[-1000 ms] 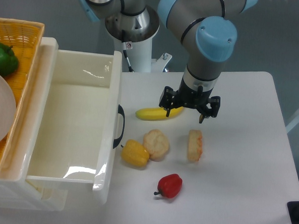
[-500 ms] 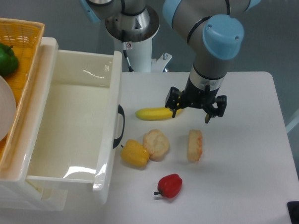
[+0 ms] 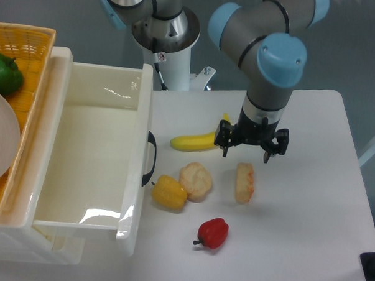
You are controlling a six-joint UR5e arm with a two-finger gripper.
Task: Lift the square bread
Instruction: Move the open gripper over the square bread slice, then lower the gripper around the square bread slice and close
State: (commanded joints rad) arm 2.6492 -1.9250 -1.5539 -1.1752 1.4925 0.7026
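The square bread [image 3: 244, 183] stands on its edge on the white table, a cream slab with an orange-tan crust edge. My gripper [image 3: 245, 155] hangs high above and behind it, fingers spread wide and empty, one fingertip to each side of the bread's far end. It does not touch the bread.
A banana [image 3: 199, 140] lies just left of the gripper. A round cream bun [image 3: 195, 180], a yellow pepper [image 3: 169, 192] and a red pepper [image 3: 213, 232] lie left and in front of the bread. An open white drawer [image 3: 87, 161] stands at left, with a basket [image 3: 21, 40] to the left of it.
The gripper has moved right and toward the front, from over the banana's end to high above and behind the bread's far end. It stays open. The objects have not moved.
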